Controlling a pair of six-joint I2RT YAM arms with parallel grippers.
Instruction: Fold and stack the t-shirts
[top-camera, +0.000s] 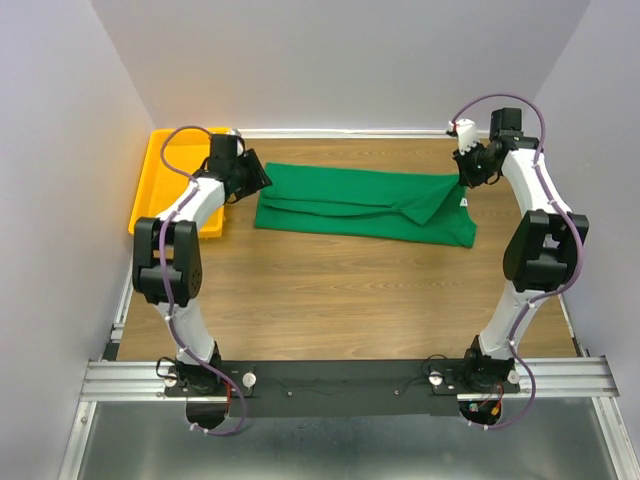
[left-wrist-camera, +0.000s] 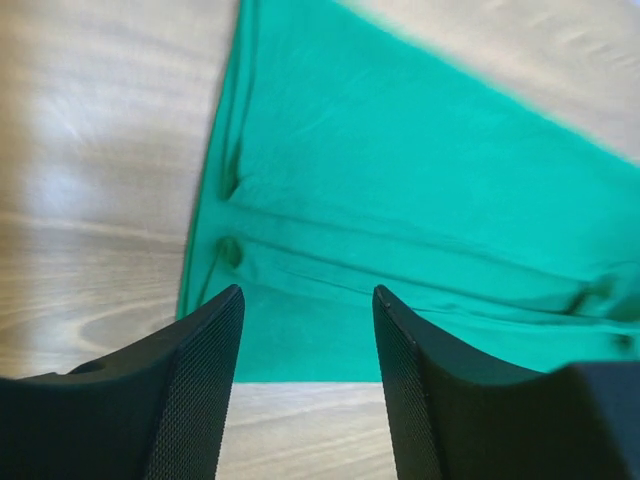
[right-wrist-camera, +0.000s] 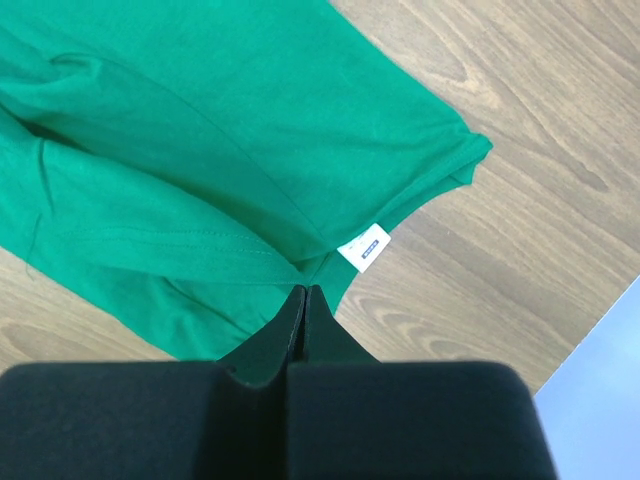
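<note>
One green t-shirt (top-camera: 360, 205) lies folded lengthwise into a long band across the far half of the table. My left gripper (top-camera: 255, 180) hovers at its left end. In the left wrist view that gripper (left-wrist-camera: 307, 290) is open, with nothing between its fingers and the t-shirt (left-wrist-camera: 400, 180) spread just beyond them. My right gripper (top-camera: 468, 178) is at the shirt's right end. Seen from the right wrist, this gripper (right-wrist-camera: 306, 288) is shut, and folds of the t-shirt (right-wrist-camera: 200, 150) run into its tips beside the white neck label (right-wrist-camera: 363, 247).
A yellow tray (top-camera: 150, 180) sits at the far left, just behind my left arm. Grey walls close in the table on the left, back and right. Bare wooden tabletop (top-camera: 340, 290) stretches between the shirt and the arm bases.
</note>
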